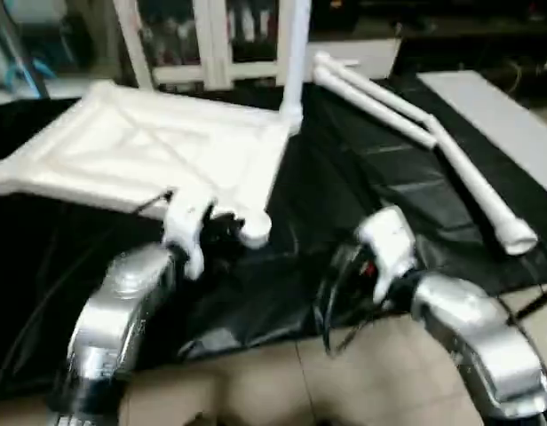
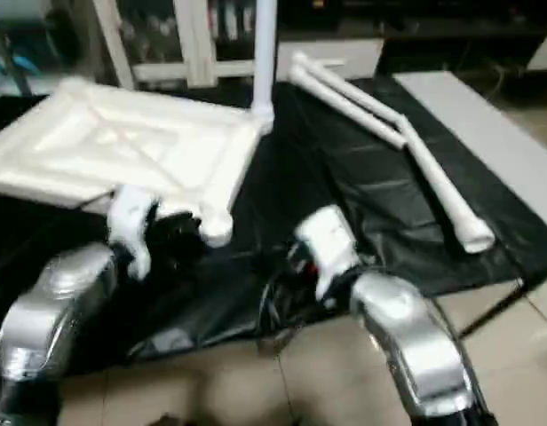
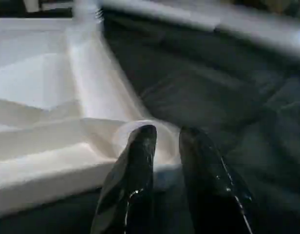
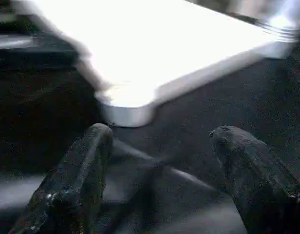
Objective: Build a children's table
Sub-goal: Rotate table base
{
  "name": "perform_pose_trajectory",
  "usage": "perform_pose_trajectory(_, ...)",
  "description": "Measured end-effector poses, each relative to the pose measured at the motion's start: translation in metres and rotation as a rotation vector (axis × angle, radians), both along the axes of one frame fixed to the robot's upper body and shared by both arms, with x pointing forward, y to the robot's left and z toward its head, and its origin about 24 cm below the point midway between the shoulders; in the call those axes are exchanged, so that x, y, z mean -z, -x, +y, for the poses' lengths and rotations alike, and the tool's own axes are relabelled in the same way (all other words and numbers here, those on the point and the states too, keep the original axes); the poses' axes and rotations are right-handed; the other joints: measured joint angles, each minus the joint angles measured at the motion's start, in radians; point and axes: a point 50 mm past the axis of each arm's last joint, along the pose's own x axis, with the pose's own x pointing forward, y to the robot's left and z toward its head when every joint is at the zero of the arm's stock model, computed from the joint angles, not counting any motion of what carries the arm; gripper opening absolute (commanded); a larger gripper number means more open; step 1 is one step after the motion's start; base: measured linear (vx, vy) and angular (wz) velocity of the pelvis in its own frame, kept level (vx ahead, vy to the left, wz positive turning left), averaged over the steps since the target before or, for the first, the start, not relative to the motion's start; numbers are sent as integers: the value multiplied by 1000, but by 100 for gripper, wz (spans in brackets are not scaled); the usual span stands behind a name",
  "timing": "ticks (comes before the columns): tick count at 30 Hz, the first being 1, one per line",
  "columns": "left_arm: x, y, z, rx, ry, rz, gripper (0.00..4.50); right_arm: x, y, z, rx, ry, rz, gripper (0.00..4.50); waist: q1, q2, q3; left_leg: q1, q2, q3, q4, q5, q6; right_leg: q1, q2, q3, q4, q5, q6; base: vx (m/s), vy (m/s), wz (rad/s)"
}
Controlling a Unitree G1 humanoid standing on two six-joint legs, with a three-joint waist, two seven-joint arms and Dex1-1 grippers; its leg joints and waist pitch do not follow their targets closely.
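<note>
Left gripper [image 3: 164,139] with fingers [image 3: 135,165] narrowly parted, tips straddling the rim of the round corner socket [image 3: 140,134] at the near corner of the tabletop [image 1: 140,146]; whether actually pinching the rim, cannot tell. Right gripper [image 4: 157,141] with fingers [image 4: 82,175] spread wide, holding nothing, hovering above bare black cover just short of that same tabletop corner.

Open black cover between the two grippers and on toward the right side of the bench [image 1: 362,177]. Near edge of the bench running just under the silver forearms, tiled floor [image 1: 282,382] below. Right edge of the bench close beside the loose legs.

Tabletop white, square, lying underside up on the left part of the bench, tilted, with diagonal ribs crossing inside a raised border. One leg [image 1: 294,53] standing upright in the far right corner socket. More legs [image 1: 380,98] lying loose on the cover to the right, long white tubes, one leg [image 1: 478,191] reaching toward the near right edge, well apart from the tabletop.
</note>
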Motion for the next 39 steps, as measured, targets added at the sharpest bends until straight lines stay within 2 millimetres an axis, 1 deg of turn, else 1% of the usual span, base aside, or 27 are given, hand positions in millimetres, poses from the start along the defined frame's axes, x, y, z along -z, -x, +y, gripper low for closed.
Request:
perform_pose_trajectory(3, 16, 7, 4, -184, 0, 42, 105, -5, -10, -22, 213, -6, -25, 354, 2, 0, 0, 0, 1, -2, 0, 0, 0, 1, 2, -1, 0, -5, 8, 0, 0, 0)
perform_pose_trajectory(8, -4, -13, 10, -411, -37, -92, 105, -2, -11, -13, 281, -37, -31, 354, -4, 2, 2, 2, 2, -19, -1, 2, -4, 9, 8, -13, -9, -5, 10, 0, 0, 0)
perform_pose_trajectory(10, -10, -22, 10, -457, -70, -114, 105, -2, -13, -5, 308, -41, -42, 354, -24, 13, 6, 8, 19, -36, -3, 9, -15, 24, 23, -31, -20, -6, -1, -22, -32, 5)
perform_pose_trajectory(12, -13, -26, 8, -467, -92, -131, 105, -3, -15, 1, 337, -51, -51, 354, -40, 16, 8, 2, 19, -71, -3, 16, -24, 32, 22, -58, 31, -32, -56, -32, -95, 17)
perform_pose_trajectory(13, -14, -26, 5, -462, -92, -134, 105, -5, -16, 2, 346, -48, -58, 354, -48, 9, 3, -5, 13, -102, -4, 19, -30, 38, 25, -69, 55, -57, -66, -18, -182, 33)
perform_pose_trajectory(16, -9, -27, -5, -458, -88, -114, 105, -7, -20, -2, 387, -33, -71, 354, -52, 5, 0, -23, -22, -209, -32, 21, -35, 40, 40, -105, 65, -72, -82, -58, -196, 41)
perform_pose_trajectory(17, -8, -28, -9, -461, -86, -111, 105, -6, -21, -5, 399, -29, -67, 354, -51, 6, -2, -34, -30, -223, -36, 18, -32, 36, 40, -125, 62, -73, -84, -84, -220, 50)
perform_pose_trajectory(18, -9, -30, -13, -453, -86, -114, 105, -4, -22, -8, 412, -22, -61, 354, -47, 5, -2, -42, -26, -217, -2, -12, -13, 30, 37, -146, 63, -74, -88, -62, -249, 48)
perform_pose_trajectory(19, -9, -30, -19, -438, -84, -114, 105, -1, -23, -13, 432, -8, -46, 354, -35, 2, 2, -71, -10, -137, 166, -49, 34, 37, 28, -179, 62, -79, -96, -43, -197, 31)
perform_pose_trajectory(20, -8, -29, -21, -437, -90, -114, 105, 1, -24, -15, 441, -1, -39, 354, -28, 0, 3, -65, -16, -84, 233, -66, 62, 49, 13, -210, 55, -80, -100, -43, -197, 31)
perform_pose_trajectory(21, -8, -30, -20, -439, -94, -119, 105, 0, -25, -16, 445, 3, -46, 354, -30, 9, -1, -38, -22, -51, 229, -82, 88, 59, 5, -258, 39, -77, -105, -9, -150, 28)
perform_pose_trajectory(22, -10, -31, -20, -441, -97, -130, 105, -4, -26, -19, 453, 3, -67, 354, -37, 32, -6, -1, -22, -28, 164, -137, 96, 67, 8, -327, 19, -73, -112, -5, -139, 51)
perform_pose_trajectory(23, -12, -32, -19, -445, -102, -141, 105, -5, -28, -19, 456, 0, -74, 354, -41, 35, -1, -1, -16, -50, 141, -141, 48, 70, 19, -346, 14, -70, -115, -5, -139, 51)
perform_pose_trajectory(24, -10, -31, -17, -451, -111, -133, 105, -4, -28, -18, 451, 2, -70, 354, -56, 36, 0, -4, -16, -83, 136, -129, 42, 61, 43, -297, 54, -95, -88, 12, -172, 67)
perform_pose_trajectory(25, -8, -31, -14, -460, -127, -126, 105, -4, -29, -17, 448, -1, -71, 354, -61, 31, -2, -9, -23, -111, 136, -120, 32, 27, 61, -189, 180, -133, -70, 3, -219, 66)
perform_pose_trajectory(26, -8, -31, -11, -472, -138, -129, 105, -5, -29, -17, 449, 0, -74, 354, -61, 28, -6, -17, -30, -134, 137, -112, 26, 13, 66, -119, 240, -149, -77, 3, -219, 66)
perform_pose_trajectory(27, -8, -31, -9, -481, -143, -132, 105, -6, -30, -17, 453, 1, -78, 354, -58, 26, -7, -26, -38, -156, 135, -104, 23, 10, 61, -70, 240, -162, -91, -49, -241, 56)
perform_pose_trajectory(28, -8, -31, -8, -489, -150, -135, 105, -8, -31, -17, 458, 5, -83, 354, -53, 12, -10, -37, -58, -180, 128, -91, 17, 9, 39, -21, 197, -179, -122, -60, -317, 51)
perform_pose_trajectory(29, -7, -31, -8, -493, -153, -130, 105, -7, -32, -17, 463, 5, -81, 354, -47, 3, -9, -36, -57, -184, 115, -78, 10, 7, 27, -6, 187, -192, -88, -60, -317, 51)
perform_pose_trajectory(30, -3, -29, -8, -497, -152, -115, 105, -4, -32, -17, 470, 3, -65, 354, -39, -3, -9, -36, -57, -175, 112, -68, 54, 16, 38, -8, 179, -186, -86, 4, -330, 30)
perform_pose_trajectory(31, -3, -29, -11, -493, -135, -109, 105, 0, -31, -21, 494, 16, -50, 354, -14, -11, -7, -57, -55, -139, 175, -90, 172, 23, 41, -10, 162, -167, -54, -17, -294, 3)
perform_pose_trajectory(32, -3, -28, -15, -480, -120, -103, 105, 3, -30, -24, 506, 30, -36, 354, -1, -22, -4, -55, -68, -108, 214, -98, 175, 30, 44, -10, 149, -157, -44, -17, -294, 3)
perform_pose_trajectory(33, -4, -27, -17, -467, -113, -105, 105, 5, -29, -25, 509, 36, -28, 354, 5, -27, -4, -40, -91, -88, 208, -97, 166, 36, 52, -12, 138, -148, -45, -74, -282, -2)
perform_pose_trajectory(34, -6, -27, -18, -462, -99, -113, 105, 5, -29, -25, 506, 40, -31, 354, 7, -25, -4, -11, -117, -76, 159, -90, 149, 38, 70, -16, 117, -133, -48, -57, -223, -5)
perform_pose_trajectory(35, -8, -27, -19, -459, -89, -118, 105, 5, -29, -24, 503, 40, -34, 354, 9, -9, -6, 7, -130, -75, 115, -87, 142, 39, 89, -23, 101, -122, -48, -57, -223, -5)
perform_pose_trajectory(37, -7, -27, -17, -458, -68, -108, 105, 7, -27, -22, 498, 46, -29, 354, 7, 4, -2, 17, -111, -86, 64, -84, 75, 44, 112, -48, 62, -92, -57, -68, -153, -2)
perform_pose_trajectory(39, -6, -26, -16, -462, -64, -101, 105, 7, -27, -19, 492, 38, -28, 354, 2, 11, -2, 22, -89, -86, 51, -69, 53, 44, 110, -68, 51, -82, -61, -60, -130, 3)
